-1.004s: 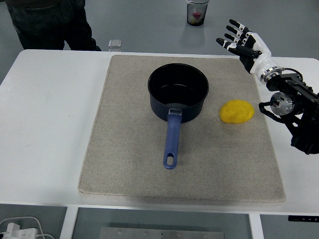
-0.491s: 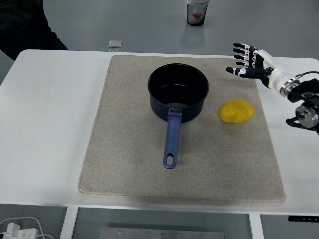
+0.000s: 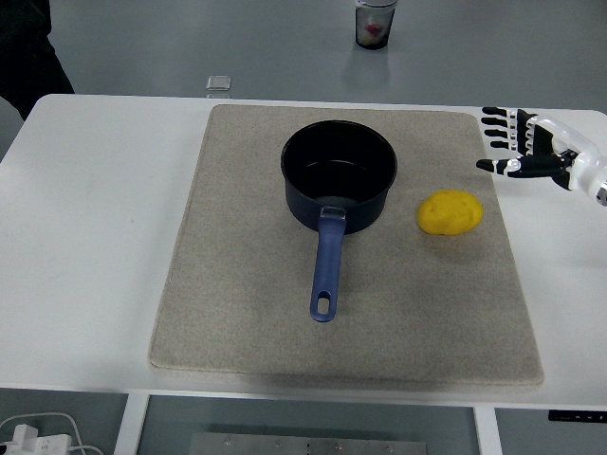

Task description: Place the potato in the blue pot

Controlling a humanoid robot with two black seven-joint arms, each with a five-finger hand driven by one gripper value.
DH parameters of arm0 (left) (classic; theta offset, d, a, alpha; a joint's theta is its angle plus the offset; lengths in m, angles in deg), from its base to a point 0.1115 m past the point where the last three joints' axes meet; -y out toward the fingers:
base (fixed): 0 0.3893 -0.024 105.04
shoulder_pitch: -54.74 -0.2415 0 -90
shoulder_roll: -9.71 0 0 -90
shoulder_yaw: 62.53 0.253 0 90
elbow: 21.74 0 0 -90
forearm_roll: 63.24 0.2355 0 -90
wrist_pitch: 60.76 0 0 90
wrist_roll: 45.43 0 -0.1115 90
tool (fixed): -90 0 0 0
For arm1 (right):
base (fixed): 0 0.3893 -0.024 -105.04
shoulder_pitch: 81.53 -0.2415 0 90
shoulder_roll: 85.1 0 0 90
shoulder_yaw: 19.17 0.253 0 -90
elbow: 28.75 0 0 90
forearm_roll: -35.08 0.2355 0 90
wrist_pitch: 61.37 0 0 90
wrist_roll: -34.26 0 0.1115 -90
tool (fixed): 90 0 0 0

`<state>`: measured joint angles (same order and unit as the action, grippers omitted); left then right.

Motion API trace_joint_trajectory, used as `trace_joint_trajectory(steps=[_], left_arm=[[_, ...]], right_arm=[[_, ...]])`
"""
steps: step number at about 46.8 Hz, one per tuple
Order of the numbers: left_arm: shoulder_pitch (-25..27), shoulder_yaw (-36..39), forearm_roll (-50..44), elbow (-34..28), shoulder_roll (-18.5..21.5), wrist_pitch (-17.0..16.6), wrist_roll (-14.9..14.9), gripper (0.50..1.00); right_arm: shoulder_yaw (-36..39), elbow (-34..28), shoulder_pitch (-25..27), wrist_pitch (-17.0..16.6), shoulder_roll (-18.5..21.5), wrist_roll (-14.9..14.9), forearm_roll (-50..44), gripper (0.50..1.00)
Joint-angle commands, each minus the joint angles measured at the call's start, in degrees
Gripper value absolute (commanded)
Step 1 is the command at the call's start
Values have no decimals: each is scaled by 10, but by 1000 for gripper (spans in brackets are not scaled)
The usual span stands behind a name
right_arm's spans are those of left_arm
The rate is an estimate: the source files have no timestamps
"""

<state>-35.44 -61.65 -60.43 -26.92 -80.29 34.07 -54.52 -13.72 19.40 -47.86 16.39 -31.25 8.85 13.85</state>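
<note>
Risk item: your right hand (image 3: pixel 531 152), fingers spread and empty, sits beyond the potato (image 3: pixel 450 211); a glancing approach may roll it away from the blue pot (image 3: pixel 339 175).

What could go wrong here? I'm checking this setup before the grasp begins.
1. The potato is rounded and lies loose on the mat; a sideways touch from the open right hand could roll it away.
2. The blue pot sits close beside the potato, so a low carry might clip its rim.
3. Its handle juts toward the near edge; bumping it could turn the pot.
</note>
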Motion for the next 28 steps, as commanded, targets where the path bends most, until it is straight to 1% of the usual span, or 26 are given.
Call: trace_joint_trajectory(steps=[1, 7, 10, 15, 19, 28], left_arm=[[0, 0, 0, 2, 0, 0, 0, 996], [0, 0, 0, 3, 0, 0, 0, 996], [0, -1, 0, 3, 0, 0, 0, 996], [0, -1, 0, 2, 0, 0, 0, 996], [0, -1, 0, 2, 0, 0, 0, 996], [0, -1, 0, 3, 0, 0, 0, 996]], right_arm=[[0, 25, 10, 5, -9, 0, -15, 930], [0, 52, 29, 12, -19, -1, -45, 930], [1, 56, 32, 17, -19, -2, -51, 930], [0, 59, 32, 18, -19, -15, -57, 930], [0, 60, 32, 21, -19, -16, -70, 930], [-6, 60, 39, 55, -15, -21, -105, 930]])
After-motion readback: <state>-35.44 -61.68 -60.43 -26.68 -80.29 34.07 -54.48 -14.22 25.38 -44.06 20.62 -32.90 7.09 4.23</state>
